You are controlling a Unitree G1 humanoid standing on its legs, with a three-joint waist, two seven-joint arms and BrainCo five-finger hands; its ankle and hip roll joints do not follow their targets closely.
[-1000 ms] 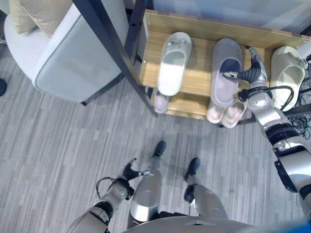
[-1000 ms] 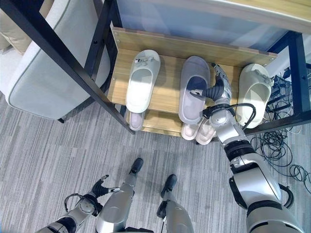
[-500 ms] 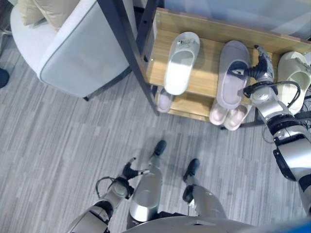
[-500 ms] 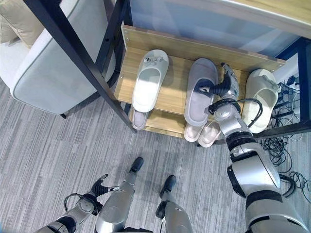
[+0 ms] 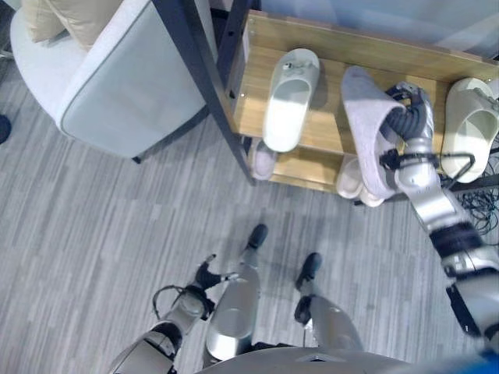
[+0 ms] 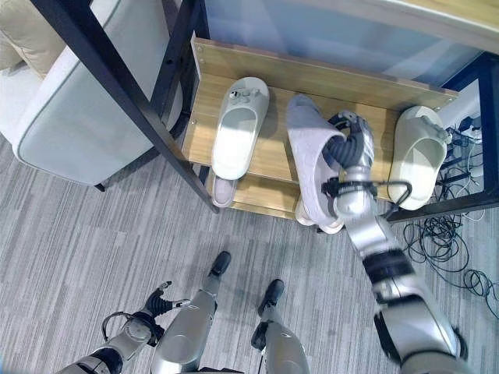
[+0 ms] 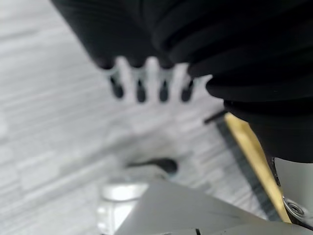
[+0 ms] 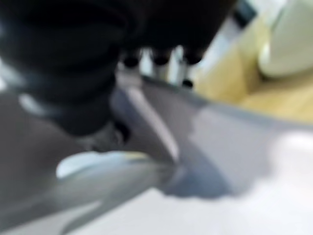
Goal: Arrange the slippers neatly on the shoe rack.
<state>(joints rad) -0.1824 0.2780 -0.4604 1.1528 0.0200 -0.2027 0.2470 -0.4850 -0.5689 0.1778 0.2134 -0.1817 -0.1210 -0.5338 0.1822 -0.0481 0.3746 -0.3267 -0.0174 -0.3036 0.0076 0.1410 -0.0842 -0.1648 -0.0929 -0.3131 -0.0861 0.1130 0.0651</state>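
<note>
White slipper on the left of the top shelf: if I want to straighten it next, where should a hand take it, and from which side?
Probably at the heel end. The white slipper lies flat with its closed toe toward the back of the shoe rack and its open heel at the front edge. Come from the front, fingers into the opening. The right hand is busy with the grey slipper.

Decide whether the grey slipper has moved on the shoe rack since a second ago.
Yes. The grey slipper lay flat on the top shelf; now the right hand grips it tipped up on its side, leaning toward the white slipper.
</note>
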